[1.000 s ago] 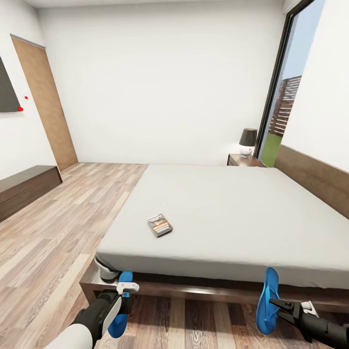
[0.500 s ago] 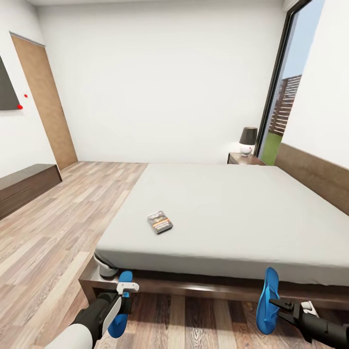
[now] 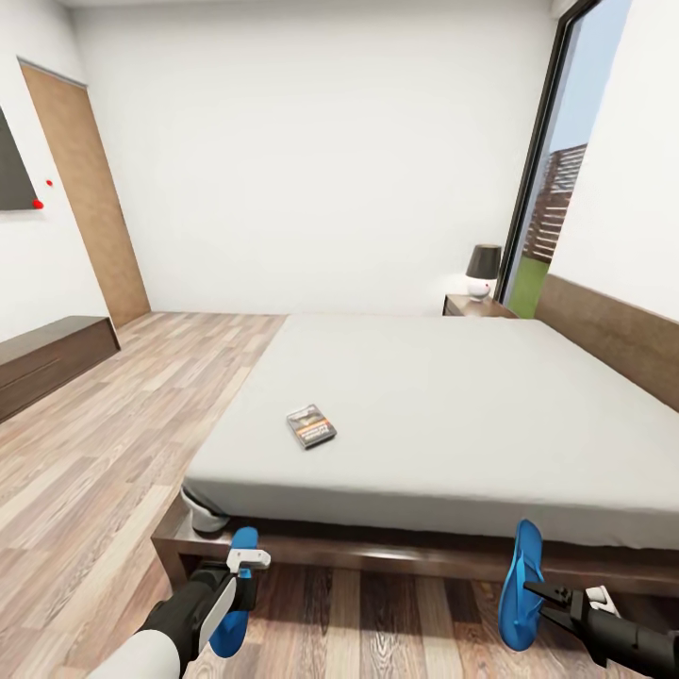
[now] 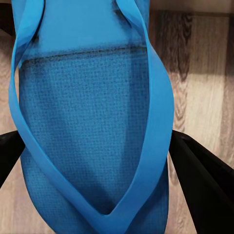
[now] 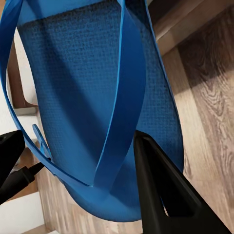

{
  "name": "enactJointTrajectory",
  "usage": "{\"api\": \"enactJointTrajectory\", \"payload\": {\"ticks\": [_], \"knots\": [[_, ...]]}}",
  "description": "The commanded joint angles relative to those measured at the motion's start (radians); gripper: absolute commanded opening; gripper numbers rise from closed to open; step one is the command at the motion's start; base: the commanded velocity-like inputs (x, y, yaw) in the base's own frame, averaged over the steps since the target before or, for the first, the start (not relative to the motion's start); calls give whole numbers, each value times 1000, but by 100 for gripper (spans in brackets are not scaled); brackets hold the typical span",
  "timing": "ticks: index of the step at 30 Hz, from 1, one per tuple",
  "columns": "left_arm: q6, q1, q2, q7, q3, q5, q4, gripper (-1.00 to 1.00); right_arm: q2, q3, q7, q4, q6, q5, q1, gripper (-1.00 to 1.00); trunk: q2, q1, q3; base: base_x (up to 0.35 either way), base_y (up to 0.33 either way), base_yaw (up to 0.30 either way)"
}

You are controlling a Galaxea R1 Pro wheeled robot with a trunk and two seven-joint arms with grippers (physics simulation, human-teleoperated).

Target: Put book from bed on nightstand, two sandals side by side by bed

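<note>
The book (image 3: 311, 425) lies flat on the pale grey mattress of the bed (image 3: 443, 396), near its foot-end left corner. I hold the two blue sandals in the air in front of the bed's dark frame. My left gripper (image 3: 240, 587) is shut on one sandal (image 3: 234, 622), whose sole and thong strap (image 4: 92, 122) sit between the black fingers (image 4: 204, 190). My right gripper (image 3: 534, 596) is shut on the other sandal (image 3: 520, 580), seen close up (image 5: 83, 97) beside one finger (image 5: 161, 200). A nightstand (image 3: 476, 306) stands at the bed's far right corner.
A lamp (image 3: 483, 273) with a dark shade sits on the nightstand. A long low dark cabinet (image 3: 47, 363) lines the left wall, with a wooden door (image 3: 90, 198) beyond it. A tall glass door (image 3: 556, 189) is at the right. Wood-plank floor (image 3: 123, 415) runs along the bed's left side.
The whole picture has shifted slightly, with the bed and room sitting a little higher in the frame, so the camera moved. Both grippers stay shut on their sandals.
</note>
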Motion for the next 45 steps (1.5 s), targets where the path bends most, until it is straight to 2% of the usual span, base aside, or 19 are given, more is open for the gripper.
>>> {"api": "enactJointTrajectory", "payload": {"ticks": [1,41,44,45], "knots": [[5,0,0,4,-3,1,-2,-100,0,-3,1,0,8,-3,-1,-100,-8,4,-4,0,0,0],[5,0,0,4,-4,2,-1,-100,0,-3,1,0,8,-3,-1,-100,-288,157,-130,0,0,0],[24,0,1,4,-2,6,0,-100,0,-3,1,0,8,-4,-1,-100,-309,169,-139,0,0,0],[58,0,1,3,-1,6,-1,-100,0,-3,1,0,8,-3,-1,-100,-316,172,-142,0,0,0]]}}
